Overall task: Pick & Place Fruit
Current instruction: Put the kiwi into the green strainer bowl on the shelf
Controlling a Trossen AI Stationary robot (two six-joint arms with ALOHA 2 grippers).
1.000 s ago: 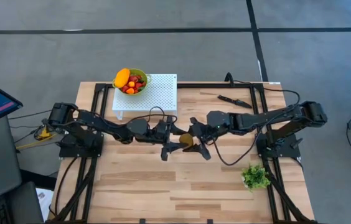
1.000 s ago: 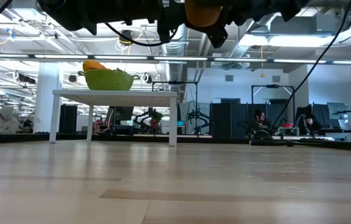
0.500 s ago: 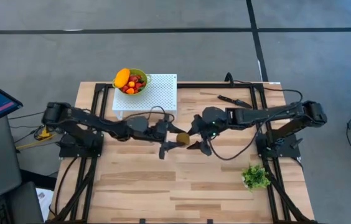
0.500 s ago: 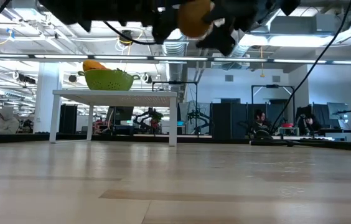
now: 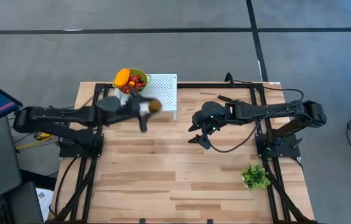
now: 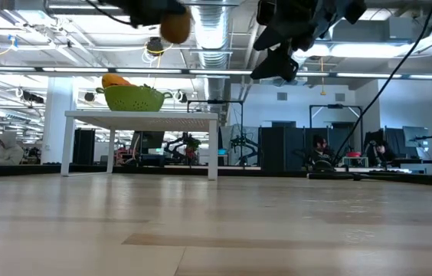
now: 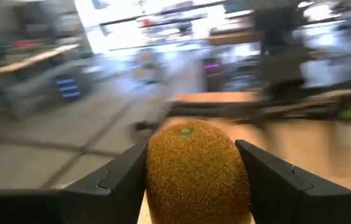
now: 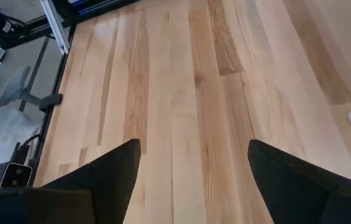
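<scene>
Left tool (image 5: 149,109) clamped on kiwi (image 7: 197,171), raised; green bowl (image 5: 139,76) lies just far-left of it. Right tool (image 5: 198,132) apart, empty, mid-worktop (image 5: 182,180), much farther off.

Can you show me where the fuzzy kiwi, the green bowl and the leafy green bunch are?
kiwi (image 7: 197,171): left wrist view, middle of its fuzzy skin.
green bowl (image 6: 134,98): low view, its front wall.
leafy green bunch (image 5: 256,177): high view, middle of the leaves.
</scene>
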